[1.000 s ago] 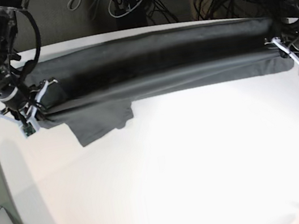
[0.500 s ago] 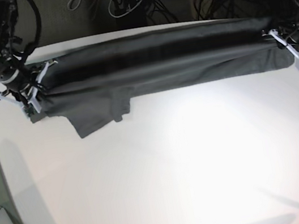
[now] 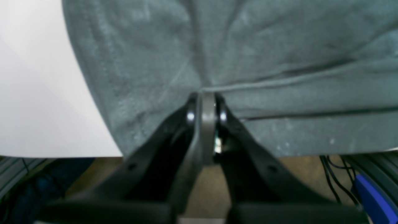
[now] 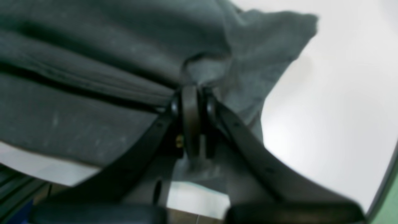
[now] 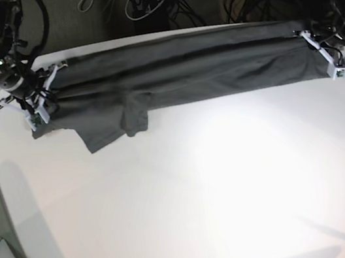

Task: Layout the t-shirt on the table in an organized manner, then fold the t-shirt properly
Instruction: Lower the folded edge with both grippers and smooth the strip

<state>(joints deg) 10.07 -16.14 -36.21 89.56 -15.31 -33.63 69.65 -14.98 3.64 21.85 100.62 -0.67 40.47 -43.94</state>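
Charcoal-grey cloth, the t-shirt (image 5: 183, 74), is stretched in a long band across the far part of the white table (image 5: 190, 192), running from one arm to the other near the far edge. In the base view you see lengthwise folds along the band and one loose flap, seemingly a sleeve, hanging toward you from the lower edge near the view's left end, lying flat on the table.

Left gripper (image 5: 324, 54), at the right end of the band in the base view: its jaws are pressed together on the shirt's end. Your left wrist view shows the left gripper (image 3: 205, 104) pinching the cloth where creases meet, with the shirt (image 3: 248, 62) spreading away beyond the tips and bare table (image 3: 37, 93) to the side.

Right gripper (image 5: 39, 101), at the left end in the base view: likewise clamped on the shirt. In the right wrist view the right gripper (image 4: 191, 96) pinches a bunched fold, though that picture is blurred. The shirt (image 4: 77, 77) fills the left of that view, a corner of it lies on the table (image 4: 335, 109) beyond the tips.
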